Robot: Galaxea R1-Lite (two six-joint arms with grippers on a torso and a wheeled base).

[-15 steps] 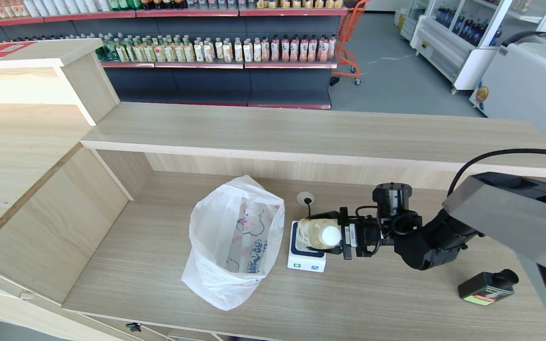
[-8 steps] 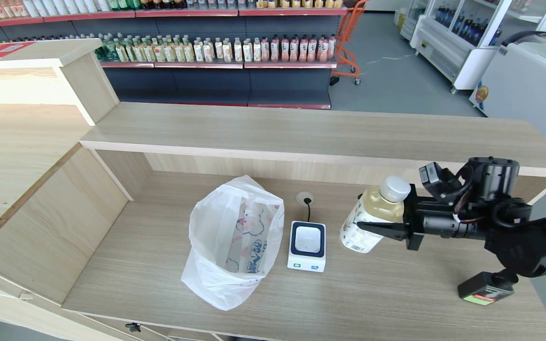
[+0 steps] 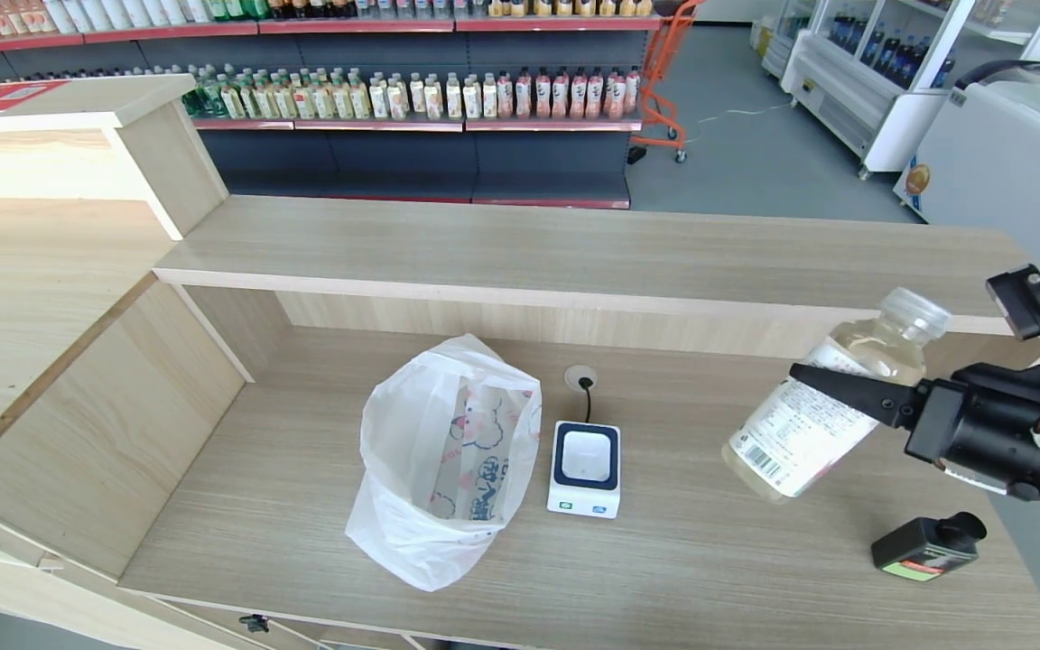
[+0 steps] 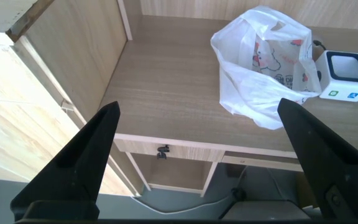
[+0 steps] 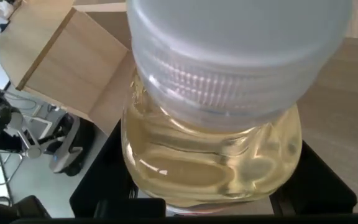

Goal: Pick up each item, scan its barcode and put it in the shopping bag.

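Note:
A clear bottle of pale yellow drink (image 3: 811, 411) with a white label hangs tilted above the right side of the counter, barcode end down and cap (image 3: 915, 313) up. My right gripper (image 3: 831, 397) is shut on its upper body. In the right wrist view the bottle (image 5: 216, 149) sits close under the camera. The white shopping bag (image 3: 443, 460) stands open at mid-counter with nothing inside. The white scanner (image 3: 585, 468) sits just right of the bag. My left gripper (image 4: 197, 155) is open, off the counter's near edge, with the bag (image 4: 260, 68) ahead.
A small black item with a red and green label (image 3: 928, 546) lies at the counter's front right. A raised wooden ledge (image 3: 574, 253) runs along the back. A side wall (image 3: 105, 424) closes the left. A cable port (image 3: 581, 376) lies behind the scanner.
My right gripper has carried the bottle from over the scanner to the right and upward. The bottle has tipped, its barcode end now turned towards the scanner.

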